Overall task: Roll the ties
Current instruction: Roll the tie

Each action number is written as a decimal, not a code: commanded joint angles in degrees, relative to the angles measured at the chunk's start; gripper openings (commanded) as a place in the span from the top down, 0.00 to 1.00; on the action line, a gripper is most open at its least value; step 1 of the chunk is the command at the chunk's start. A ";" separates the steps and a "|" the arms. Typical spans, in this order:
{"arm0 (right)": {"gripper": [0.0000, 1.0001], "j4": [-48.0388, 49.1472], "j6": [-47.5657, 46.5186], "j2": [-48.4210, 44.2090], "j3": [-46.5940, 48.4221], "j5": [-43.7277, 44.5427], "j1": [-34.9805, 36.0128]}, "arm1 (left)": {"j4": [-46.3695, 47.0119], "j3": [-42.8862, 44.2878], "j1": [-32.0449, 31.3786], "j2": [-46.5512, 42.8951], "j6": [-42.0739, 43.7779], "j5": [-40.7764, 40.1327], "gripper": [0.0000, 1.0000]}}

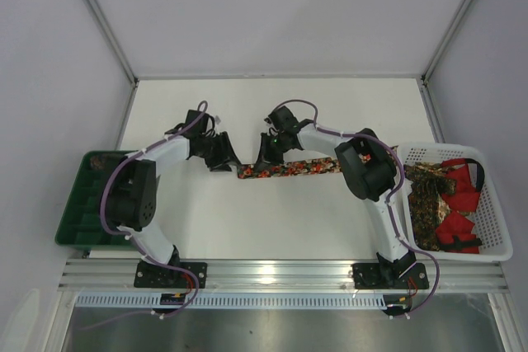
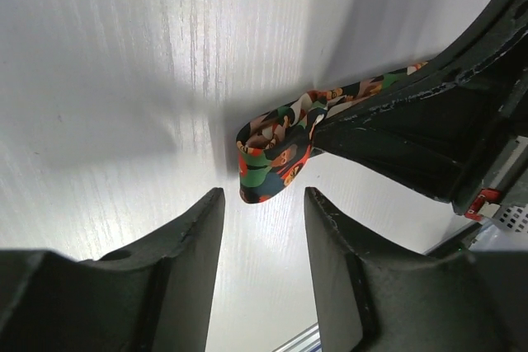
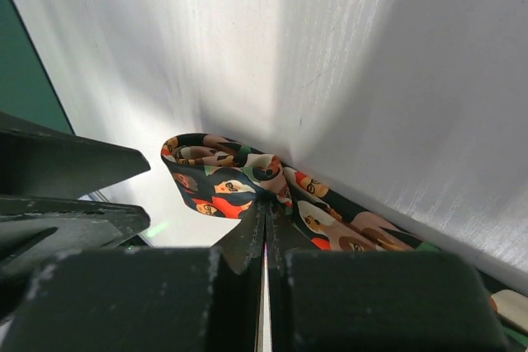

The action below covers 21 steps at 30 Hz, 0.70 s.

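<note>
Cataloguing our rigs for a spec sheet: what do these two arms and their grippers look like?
The left arm and right arm have white links, bulky black joints and looping purple cables. The left gripper and right gripper are matte black with wedge-shaped fingers.

Left claw parted, looped tie just beyond, white table

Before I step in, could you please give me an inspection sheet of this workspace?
Surface: white table.
Job's things: one patterned tie lies across the middle, left end folded into a loop; more ties in the basket at right.
Clutter: red cloth in the basket; green tray at left.
Grippers: right gripper shut on the tie beside the loop; left gripper open, just short of it.
Cables: purple cables along both arms.
Surroundings: white walls; metal rail at the near edge.
</note>
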 commanded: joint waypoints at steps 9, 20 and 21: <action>1.00 3.76 -4.23 1.85 -2.09 1.06 -1.97 | 9.70 -3.08 1.54 -1.30 -2.56 7.78 0.49; 1.00 6.66 -4.05 1.76 -7.02 0.19 -2.15 | 14.45 -6.60 1.54 2.03 -5.98 7.51 0.46; 1.00 6.57 -4.14 1.76 -7.02 0.18 -2.15 | 14.89 -6.60 1.63 2.39 -6.08 7.87 0.46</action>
